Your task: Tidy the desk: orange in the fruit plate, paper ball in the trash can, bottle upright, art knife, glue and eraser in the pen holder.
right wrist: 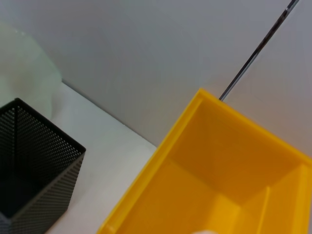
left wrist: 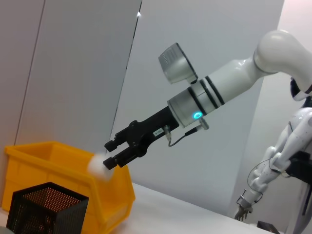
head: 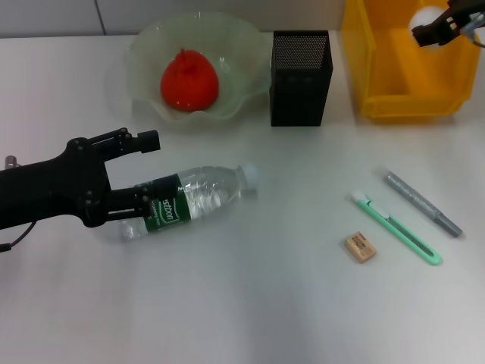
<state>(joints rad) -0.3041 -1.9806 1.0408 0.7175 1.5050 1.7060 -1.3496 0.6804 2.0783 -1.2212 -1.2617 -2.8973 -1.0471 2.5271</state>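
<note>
Paper ball [head: 424, 20], white and crumpled, is dropping from the opening fingers of my right gripper [head: 433, 29], which hangs above the open top of the yellow trash can [head: 379, 76] at the far right of the table [head: 242, 303]; from my left wrist I see the same ball [left wrist: 99, 166] falling over the bin's rim. My left gripper [head: 144, 173] is on the left side, its two black fingers spread wide by the bottle [head: 189, 199], which lies on its side with the white cap pointing toward the middle of the table; one finger is beyond the bottle and clear of it, the other at its base end, and I cannot tell whether that one touches it. Orange [head: 189, 80] rests inside the fruit plate [head: 144, 53] at the back. Just beside the plate stands the black mesh pen holder [head: 301, 80], between it and the bin. On the right half of the table lie the glue [head: 422, 203], the mint-green art knife [head: 395, 227] near it, and the tan eraser [head: 360, 247] close to the knife.
</note>
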